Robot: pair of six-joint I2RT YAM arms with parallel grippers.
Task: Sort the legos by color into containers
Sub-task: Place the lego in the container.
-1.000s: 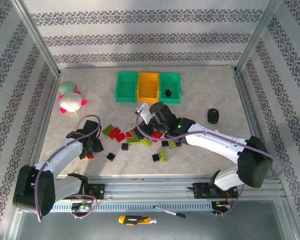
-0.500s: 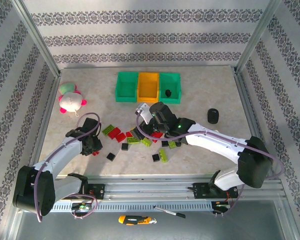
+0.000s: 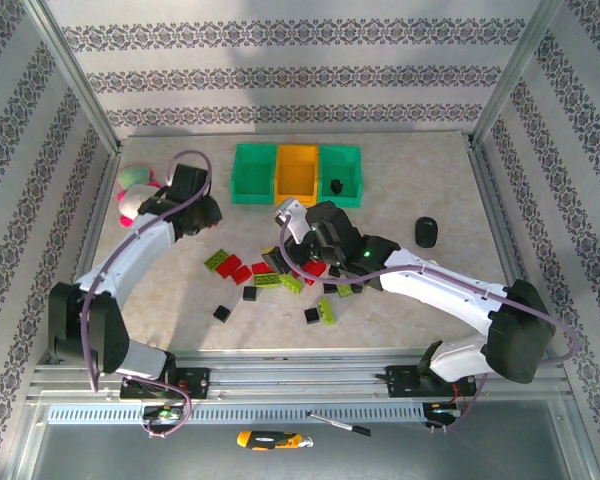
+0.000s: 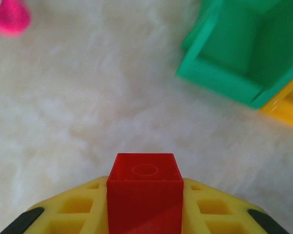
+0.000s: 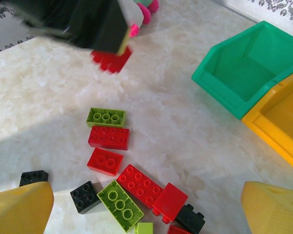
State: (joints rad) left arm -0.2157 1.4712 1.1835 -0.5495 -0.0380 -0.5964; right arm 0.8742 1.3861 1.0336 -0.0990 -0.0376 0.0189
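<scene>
Since a second ago the left gripper (image 3: 202, 212) had swung up and away from the near-left edge of the legos (image 3: 280, 280) to a spot between the plush (image 3: 128, 195) and the left green bin (image 3: 252, 175), while the right gripper (image 3: 302, 250) had hardly shifted above the scatter. In the left wrist view the left gripper (image 4: 144, 217) was clamped on a red brick (image 4: 144, 183), its yellow pads (image 4: 78, 209) pressed against both sides; the brick stood with its long axis along the fingers, its studded end pointing out towards the table (image 4: 88, 97), and the green bin (image 4: 234, 53) and the orange bin (image 4: 285, 107) lay ahead to the right. From the right wrist view that brick (image 5: 111, 59) hung blurred under the dark left gripper, clear of the table. The right gripper (image 5: 146, 212) was spread wide, its fingertips (image 5: 19, 209) at either lower corner, holding nothing. Below it a lime brick (image 5: 106, 117) and a red one (image 5: 109, 137) lay side by side, long axes across the view, whereas a longer red brick (image 5: 139, 185) and another lime one (image 5: 120, 204) ran diagonally. One black brick (image 3: 336, 185) sat in the right green bin (image 3: 348, 160)
</scene>
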